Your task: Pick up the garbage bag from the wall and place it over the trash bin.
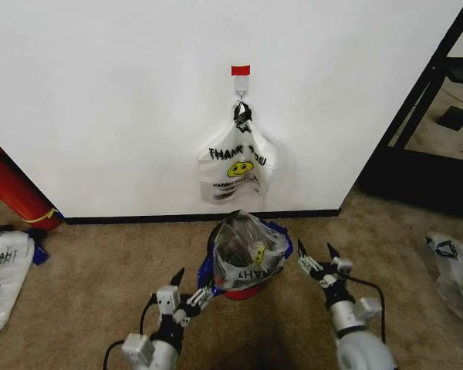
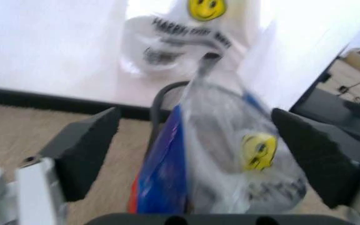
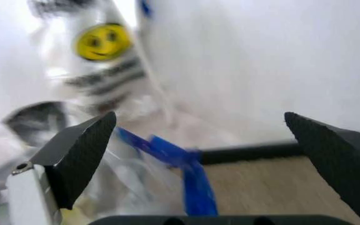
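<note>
The garbage bag (image 1: 247, 254), translucent with a smiley, upside-down print and blue edges, sits bunched in and over the trash bin (image 1: 245, 294), whose red base shows below it. My left gripper (image 1: 191, 284) is open just left of the bin; its wrist view shows the garbage bag (image 2: 243, 154) and the bin rim (image 2: 158, 101) between its fingers. To the bin's right my right gripper (image 1: 315, 250) is open, with the blue piece (image 3: 192, 178) ahead of it. A second "THANK YOU" bag (image 1: 235, 166) hangs from the hook (image 1: 241, 92) on the wall (image 1: 100, 100), under red tape (image 1: 240, 70).
A long red cylinder (image 1: 11, 189) leans at the far left beside a printed bag (image 1: 4, 274) lying on the carpet. Another plastic bag (image 1: 455, 274) lies on the right. A black frame (image 1: 424, 100) stands right of the wall's corner.
</note>
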### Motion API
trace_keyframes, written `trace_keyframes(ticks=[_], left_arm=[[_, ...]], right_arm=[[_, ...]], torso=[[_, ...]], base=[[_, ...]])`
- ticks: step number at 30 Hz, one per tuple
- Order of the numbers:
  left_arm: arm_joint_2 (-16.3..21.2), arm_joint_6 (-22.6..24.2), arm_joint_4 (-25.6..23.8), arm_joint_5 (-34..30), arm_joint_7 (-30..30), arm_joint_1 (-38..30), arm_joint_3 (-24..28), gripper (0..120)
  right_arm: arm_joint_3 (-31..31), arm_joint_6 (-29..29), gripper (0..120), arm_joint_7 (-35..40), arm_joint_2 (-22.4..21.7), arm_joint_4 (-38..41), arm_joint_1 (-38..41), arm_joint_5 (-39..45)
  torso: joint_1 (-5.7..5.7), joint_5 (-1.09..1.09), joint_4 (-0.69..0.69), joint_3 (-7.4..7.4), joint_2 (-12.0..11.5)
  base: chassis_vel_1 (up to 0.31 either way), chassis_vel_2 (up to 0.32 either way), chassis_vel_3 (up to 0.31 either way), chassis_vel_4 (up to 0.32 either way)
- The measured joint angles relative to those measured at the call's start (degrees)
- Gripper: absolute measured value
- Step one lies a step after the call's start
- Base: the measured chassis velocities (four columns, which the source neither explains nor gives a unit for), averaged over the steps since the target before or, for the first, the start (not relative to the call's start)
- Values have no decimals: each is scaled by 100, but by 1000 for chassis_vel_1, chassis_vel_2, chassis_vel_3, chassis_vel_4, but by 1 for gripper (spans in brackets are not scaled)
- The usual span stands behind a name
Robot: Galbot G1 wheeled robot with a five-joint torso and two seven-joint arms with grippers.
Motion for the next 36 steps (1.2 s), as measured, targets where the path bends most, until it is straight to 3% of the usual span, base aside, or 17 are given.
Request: trace_keyframes(ticks=[7, 18, 25, 30, 33, 36], left_arm=[[252, 312, 429, -484, 198, -1002, 268, 100], [326, 580, 953, -1011, 214, -1830, 609, 95], [231, 695, 1189, -1087, 151, -2033, 674, 79], [192, 721, 1308, -1084, 110, -2066, 677, 53], [186, 724, 1342, -1068, 110, -2076, 700, 48], [172, 729, 1403, -1051, 113, -2112, 754, 35]], right_arm=[[-454, -761, 100, -823, -563, -453, 1142, 228], [-1478, -1380, 100, -1201, -814, -1247, 2596, 277], [-2099, -1657, 97, -1414, -863, -1574, 3199, 303], [-2455, -1757, 77, -1469, -960, -1646, 3509, 293], [-2517, -1772, 71, -1479, -974, -1661, 3558, 294], [-2601, -1804, 57, -1483, -989, -1681, 3610, 294]], torso=[[1, 0, 1, 1, 0], [1, -1, 0, 1, 0], [1, 0, 0, 1, -1], [1, 0, -1, 0, -1], [0, -1, 0, 0, 0], [0, -1, 0, 0, -1]], base=[[0, 0, 0, 0], [0, 0, 0, 0], [0, 0, 0, 0], [0, 0, 0, 0], [0, 0, 0, 0], [0, 0, 0, 0]])
